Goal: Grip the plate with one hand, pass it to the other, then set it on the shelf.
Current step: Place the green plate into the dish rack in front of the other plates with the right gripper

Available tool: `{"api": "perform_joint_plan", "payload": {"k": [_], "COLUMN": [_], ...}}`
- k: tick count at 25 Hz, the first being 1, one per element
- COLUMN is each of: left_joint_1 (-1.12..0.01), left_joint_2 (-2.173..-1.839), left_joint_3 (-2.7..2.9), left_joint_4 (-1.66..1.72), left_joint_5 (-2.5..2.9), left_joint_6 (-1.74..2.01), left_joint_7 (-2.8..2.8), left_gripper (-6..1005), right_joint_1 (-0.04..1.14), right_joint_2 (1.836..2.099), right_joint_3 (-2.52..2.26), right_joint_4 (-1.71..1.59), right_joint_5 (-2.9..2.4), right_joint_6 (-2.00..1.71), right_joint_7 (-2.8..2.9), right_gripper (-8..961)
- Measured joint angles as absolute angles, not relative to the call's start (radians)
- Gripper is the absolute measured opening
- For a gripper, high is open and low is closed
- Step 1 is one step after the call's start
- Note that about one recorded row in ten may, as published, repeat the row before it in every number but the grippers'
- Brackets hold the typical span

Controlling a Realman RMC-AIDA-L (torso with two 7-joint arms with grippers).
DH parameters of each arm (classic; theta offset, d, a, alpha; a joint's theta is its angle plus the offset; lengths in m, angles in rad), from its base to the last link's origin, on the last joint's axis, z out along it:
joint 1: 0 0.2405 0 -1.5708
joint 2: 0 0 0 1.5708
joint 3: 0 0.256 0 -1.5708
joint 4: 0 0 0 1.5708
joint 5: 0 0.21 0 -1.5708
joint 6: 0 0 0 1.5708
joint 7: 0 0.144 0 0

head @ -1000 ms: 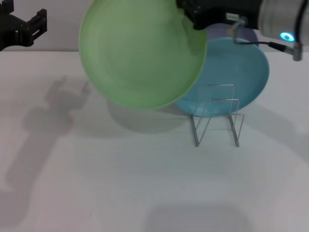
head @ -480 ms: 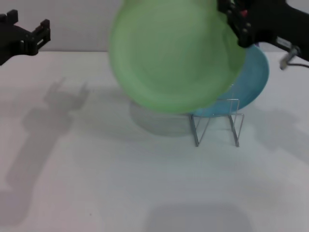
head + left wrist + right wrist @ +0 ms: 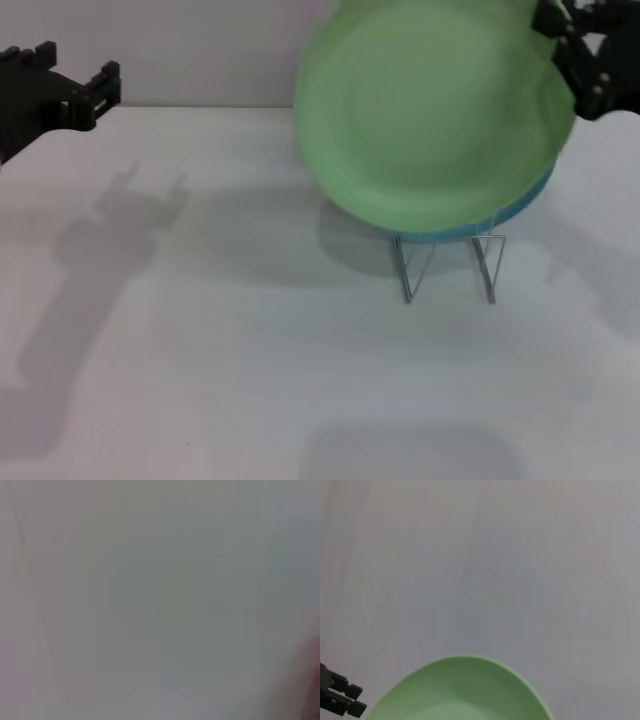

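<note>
Nearest me the wire shelf stands on the white counter. Above it, off the counter, hangs the green plate, its right rim pinched in my right fingers. A blue plate peeks out behind. Far left, my left fingers are spread, empty.

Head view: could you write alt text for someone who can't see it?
A light green plate is held in the air by the right claw at its edge, above a small wire shelf on a white table. A blue plate's rim peeks out underneath; the left claw hangs open far left.
</note>
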State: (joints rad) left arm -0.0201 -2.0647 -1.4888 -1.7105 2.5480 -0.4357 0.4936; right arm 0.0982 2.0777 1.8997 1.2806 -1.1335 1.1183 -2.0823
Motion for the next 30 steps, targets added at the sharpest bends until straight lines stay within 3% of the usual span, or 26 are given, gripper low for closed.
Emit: {"api": "perform_joint_plan", "payload": {"k": [30], "left_joint_1": [-0.055], "left_joint_2": [-2.068], "left_joint_3": [-1.392], "left_joint_4": [-1.629], "left_joint_5": [2.546], "left_joint_6": [-0.372], "left_joint_7": [0.486], "left_gripper": [649], "right_joint_1": [0.2], "right_joint_2": [2.073], "right_joint_3": [2.101], "right_joint_4": [1.001], "right_joint_5": [-1.125], "right_joint_6": [1.349], "right_joint_7": [-2.552], "right_gripper": [39]}}
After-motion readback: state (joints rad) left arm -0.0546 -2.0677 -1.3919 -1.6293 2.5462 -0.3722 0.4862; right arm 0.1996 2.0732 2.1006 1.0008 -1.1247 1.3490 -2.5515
